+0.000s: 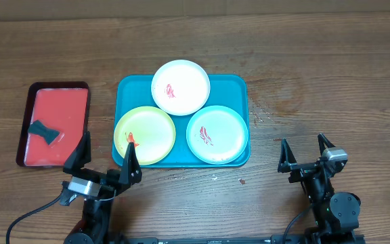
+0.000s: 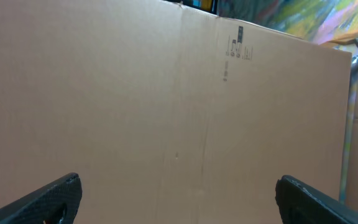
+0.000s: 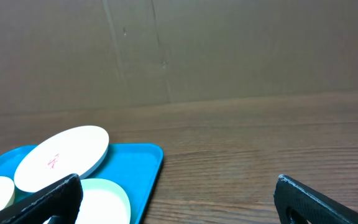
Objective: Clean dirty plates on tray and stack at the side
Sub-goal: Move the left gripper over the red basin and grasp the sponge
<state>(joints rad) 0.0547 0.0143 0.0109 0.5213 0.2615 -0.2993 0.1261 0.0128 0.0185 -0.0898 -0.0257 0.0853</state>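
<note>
The teal-blue tray (image 1: 131,87) lies at the table's middle and holds three plates, each with a red smear. The white plate (image 1: 181,87) is at the back, the yellow-green plate (image 1: 145,135) front left, the light blue-green plate (image 1: 217,134) front right. My left gripper (image 1: 104,157) is open and empty, just in front of the tray's left corner. My right gripper (image 1: 307,152) is open and empty, to the right of the tray. The right wrist view shows the white plate (image 3: 62,157), the blue-green plate (image 3: 104,199) and the tray (image 3: 145,163). The left wrist view shows mostly cardboard.
A smaller red tray (image 1: 54,122) with a dark rim lies left of the teal tray, with a dark cloth (image 1: 44,131) on it. A brown cardboard wall (image 2: 166,93) stands behind the table. Bare wooden table (image 1: 317,81) spreads to the right of the tray.
</note>
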